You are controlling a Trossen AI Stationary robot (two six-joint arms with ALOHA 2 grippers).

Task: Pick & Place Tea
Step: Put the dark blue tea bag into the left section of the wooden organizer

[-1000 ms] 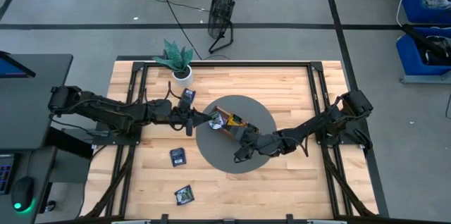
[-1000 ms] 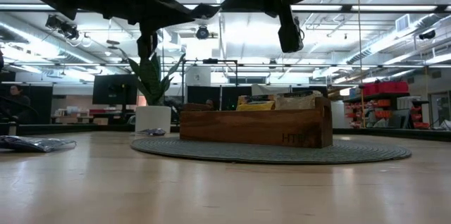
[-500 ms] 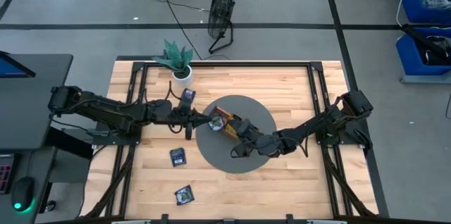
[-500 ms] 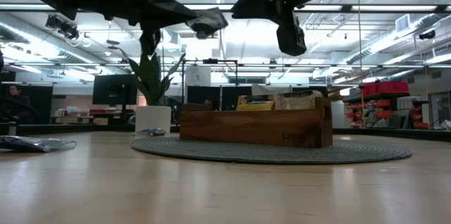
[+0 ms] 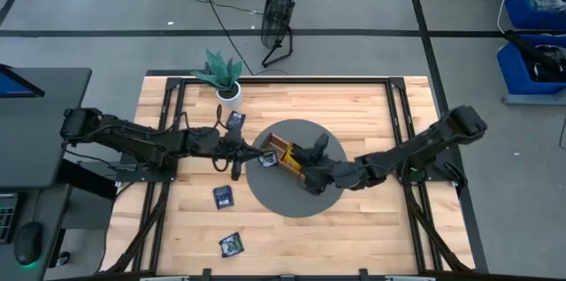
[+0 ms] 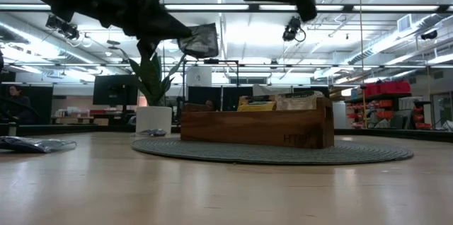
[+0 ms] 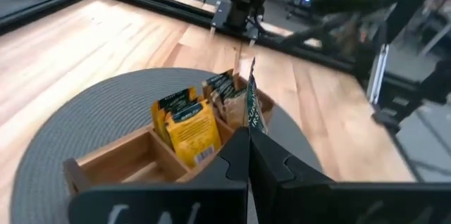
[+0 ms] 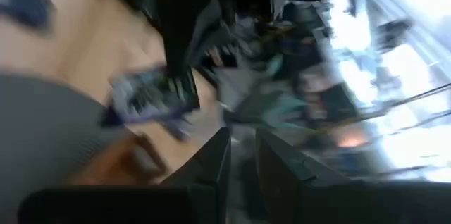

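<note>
Dark sachet (image 5: 264,158) clenched in left hand (image 5: 255,155); three more loose on table (image 5: 371,113); right hand (image 5: 317,146) slightly parted.

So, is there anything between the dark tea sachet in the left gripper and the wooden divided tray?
Nothing visible. The left gripper holds the dark tea sachet in open air above the wooden divided tray; the right gripper hangs over the tray's far part.
</note>
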